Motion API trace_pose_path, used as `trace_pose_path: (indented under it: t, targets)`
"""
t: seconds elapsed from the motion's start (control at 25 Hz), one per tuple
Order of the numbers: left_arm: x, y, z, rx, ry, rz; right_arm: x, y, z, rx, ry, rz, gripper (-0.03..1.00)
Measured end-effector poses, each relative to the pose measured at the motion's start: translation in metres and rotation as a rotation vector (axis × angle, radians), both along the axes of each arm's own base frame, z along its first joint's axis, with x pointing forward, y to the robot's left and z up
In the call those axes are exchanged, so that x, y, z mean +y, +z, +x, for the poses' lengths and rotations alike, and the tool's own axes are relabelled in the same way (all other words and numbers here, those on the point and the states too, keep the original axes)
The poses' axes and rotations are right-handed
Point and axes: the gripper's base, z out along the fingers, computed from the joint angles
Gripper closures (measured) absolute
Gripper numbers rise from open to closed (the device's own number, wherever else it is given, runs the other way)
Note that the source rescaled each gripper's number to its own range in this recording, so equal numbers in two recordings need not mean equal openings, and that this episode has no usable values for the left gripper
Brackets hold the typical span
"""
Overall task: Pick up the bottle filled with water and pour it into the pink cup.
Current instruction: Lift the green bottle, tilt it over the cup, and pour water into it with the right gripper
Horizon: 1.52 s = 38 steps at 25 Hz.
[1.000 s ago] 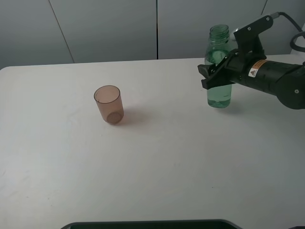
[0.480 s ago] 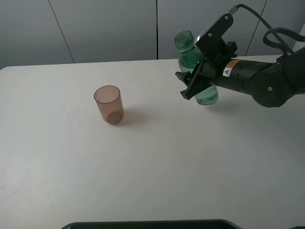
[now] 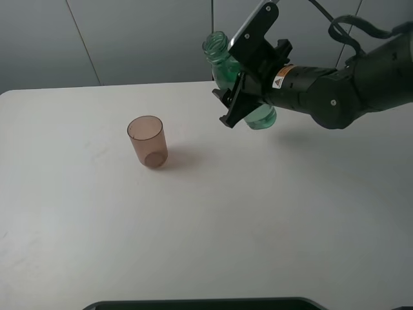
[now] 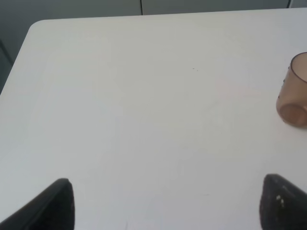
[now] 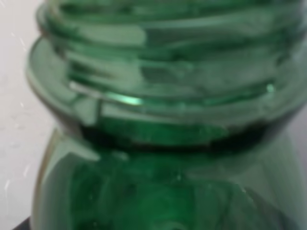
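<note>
The green see-through bottle [image 3: 221, 59] hangs in the air above the table's far side, tilted with its open neck toward the left. My right gripper [image 3: 237, 102] is shut on the bottle's body. The right wrist view is filled by the bottle's threaded neck [image 5: 158, 96]. The pink cup [image 3: 147, 141] stands upright on the table, left of the bottle and apart from it; it also shows at the edge of the left wrist view [image 4: 294, 91]. My left gripper [image 4: 165, 201] is open over bare table, with only its two fingertips [image 4: 57, 199] in view.
The white table [image 3: 206, 219] spreads around the cup. A dark edge [image 3: 200, 303] runs along the near side of the table. Grey wall panels stand behind the table.
My right gripper has lifted the bottle off the table and carried it left toward the cup, tilting it leftward. The cup has not moved.
</note>
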Motion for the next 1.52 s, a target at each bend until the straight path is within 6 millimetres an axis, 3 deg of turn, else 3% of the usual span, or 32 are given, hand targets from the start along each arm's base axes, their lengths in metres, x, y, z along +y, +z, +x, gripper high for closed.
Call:
trace_pose_path:
  t: [0.4,0.76,1.12,1.52]
  targets:
    - [0.0,0.0,0.0,0.0,0.001,0.002,0.014,-0.018,-0.001,-0.004,0.076,-0.119,0.96]
    - [0.0,0.0,0.0,0.0,0.001,0.002,0.02,-0.019,-0.004,-0.053,0.134,-0.196,0.96]
    - [0.0,0.0,0.0,0.001,0.001,0.002,0.037,-0.011,0.017,-0.107,0.107,-0.178,0.96]
    - [0.001,0.0,0.0,0.0,0.005,0.007,0.049,-0.018,0.02,-0.15,0.15,-0.254,0.96]
